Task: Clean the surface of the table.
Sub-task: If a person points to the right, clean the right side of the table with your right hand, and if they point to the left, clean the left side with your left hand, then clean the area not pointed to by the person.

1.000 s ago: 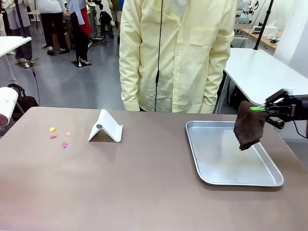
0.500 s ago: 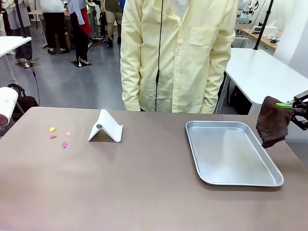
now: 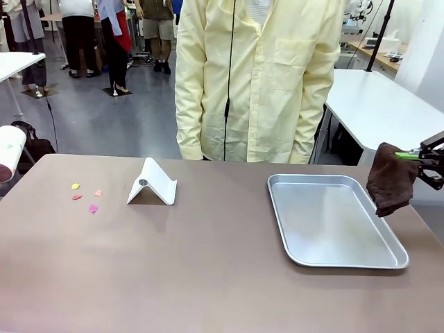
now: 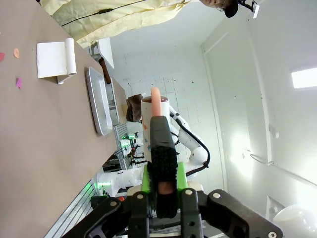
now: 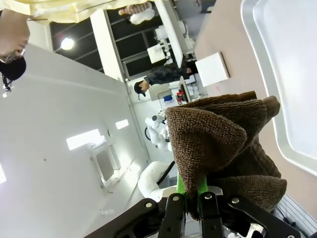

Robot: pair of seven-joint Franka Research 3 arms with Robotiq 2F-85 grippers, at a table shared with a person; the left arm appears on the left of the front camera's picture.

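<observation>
The right jaws, clamped on a brown cloth [image 3: 390, 182], hang at the counter's [image 3: 208, 270] right edge beyond the tray [image 3: 326, 177], while the coloured scraps [image 3: 87, 196] lie far left, nearer the left jaws, which are closed on a black tool [image 4: 162, 163].

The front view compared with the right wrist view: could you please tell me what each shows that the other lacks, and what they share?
The front view adds the coloured scraps lying on the left part of the table, and the brown cloth hanging in the air by the far right corner of the tray. The right wrist view adds a close look at the right gripper, shut on a fold of that cloth between its green pads. Both share the cloth, the tray, the white stand and the table.
</observation>
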